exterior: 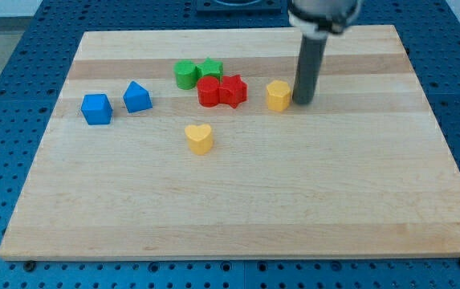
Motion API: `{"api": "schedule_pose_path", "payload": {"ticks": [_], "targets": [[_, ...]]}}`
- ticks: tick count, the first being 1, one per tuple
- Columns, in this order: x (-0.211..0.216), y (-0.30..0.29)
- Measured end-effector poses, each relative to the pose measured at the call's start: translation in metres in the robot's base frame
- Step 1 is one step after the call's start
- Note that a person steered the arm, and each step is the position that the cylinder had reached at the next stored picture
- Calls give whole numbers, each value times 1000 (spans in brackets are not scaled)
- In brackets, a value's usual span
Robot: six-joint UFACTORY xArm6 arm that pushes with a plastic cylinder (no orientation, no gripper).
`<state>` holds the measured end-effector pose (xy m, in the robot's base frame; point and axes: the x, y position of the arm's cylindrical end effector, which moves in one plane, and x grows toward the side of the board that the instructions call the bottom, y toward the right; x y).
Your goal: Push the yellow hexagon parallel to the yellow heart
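Camera view: my tip [303, 102] is down on the wooden board [238, 209], just right of the yellow hexagon [278, 95], touching or nearly so; can't tell which. It's a bare rod w/ nothing to clench or grasp. Yellow heart [200, 138] sits nearer and to the left, well apart. Left of the hexagon: red star [232, 90] and red block [209, 91] touching, green star [211, 69] and green block [185, 74] behind them. Two blue blocks [96, 108] [137, 97] far left.
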<state>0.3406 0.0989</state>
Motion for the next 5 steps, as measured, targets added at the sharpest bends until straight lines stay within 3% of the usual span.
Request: {"api": "schedule_pose_path", "payload": {"ticks": [1,3,5], "targets": [[-81,-25],[-75,-29],[-3,-40]]}}
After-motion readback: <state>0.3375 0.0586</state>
